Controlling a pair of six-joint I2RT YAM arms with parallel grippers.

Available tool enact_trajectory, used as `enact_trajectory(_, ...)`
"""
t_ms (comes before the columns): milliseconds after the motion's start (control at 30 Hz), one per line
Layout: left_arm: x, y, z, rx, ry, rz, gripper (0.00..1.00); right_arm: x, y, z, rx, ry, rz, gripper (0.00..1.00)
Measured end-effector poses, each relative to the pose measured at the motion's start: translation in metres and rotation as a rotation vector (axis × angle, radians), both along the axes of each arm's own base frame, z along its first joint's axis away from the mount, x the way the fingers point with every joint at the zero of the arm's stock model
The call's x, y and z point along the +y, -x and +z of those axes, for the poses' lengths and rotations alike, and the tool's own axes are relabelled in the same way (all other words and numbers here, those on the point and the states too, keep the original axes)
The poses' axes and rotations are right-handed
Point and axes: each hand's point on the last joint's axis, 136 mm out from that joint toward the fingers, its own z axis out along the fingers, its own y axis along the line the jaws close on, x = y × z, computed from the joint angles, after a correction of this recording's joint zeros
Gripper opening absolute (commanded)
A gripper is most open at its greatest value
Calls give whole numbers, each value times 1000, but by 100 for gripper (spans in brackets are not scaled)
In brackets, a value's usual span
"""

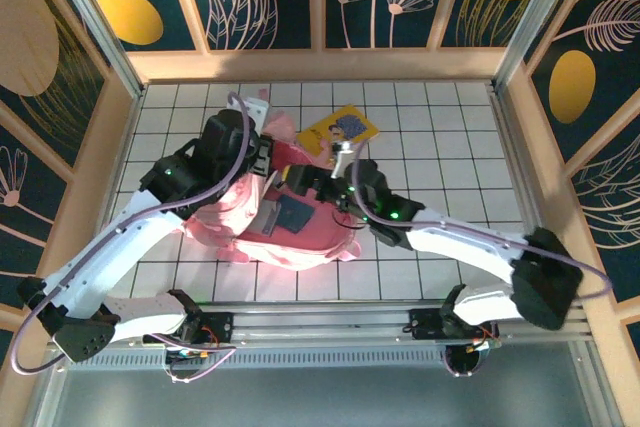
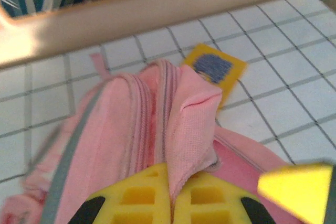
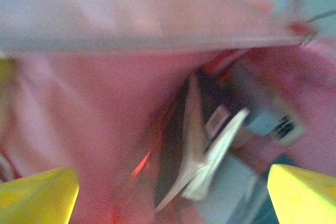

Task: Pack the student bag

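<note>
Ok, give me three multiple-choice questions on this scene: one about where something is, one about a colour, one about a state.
1. Where does the yellow book lie?
A) on the table, beyond the student bag
B) inside the bag
C) between the right fingers

2. What colour is the student bag?
A) blue
B) pink
C) green

3. How do the left fingers stand?
A) wide open above the table
B) shut on a fold of the bag's fabric
C) shut on the book

Answers: 1 A, it lies flat on the tiles behind the bag; 2 B, its fabric is pink; 3 B, pink fabric is pinched between them.
</note>
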Motion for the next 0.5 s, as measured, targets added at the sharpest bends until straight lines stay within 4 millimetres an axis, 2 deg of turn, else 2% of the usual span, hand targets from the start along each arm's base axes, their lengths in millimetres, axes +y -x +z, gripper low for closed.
enact_trajectory(167, -46, 18, -63, 178, 119, -175, 0, -80, -19, 24, -88, 53, -232, 96)
enact_trajectory(233, -63, 26, -91, 267, 140, -238, 8, -113, -31, 27, -98, 67, -321, 96)
enact_trajectory(300, -77, 34, -114, 349, 141, -290, 22, -141, -40, 23, -94, 86, -394, 96)
enact_trajectory(333, -84, 38, -124, 387, 137, -314, 34, -153, -44, 18, -86, 99, -423, 96)
enact_trajectory(367, -89, 41, -133, 420, 135, -331, 45, -162, -47, 13, -76, 112, -443, 96)
enact_trajectory(400, -94, 43, -139, 447, 135, -345, 51, -167, -49, 9, -67, 122, -454, 96)
enact_trajectory(467, -100, 42, -141, 468, 127, -358, 68, -177, -53, 0, -47, 147, -466, 96)
enact_trajectory(500, -102, 37, -137, 461, 128, -360, 72, -180, -54, -3, -40, 156, -468, 97)
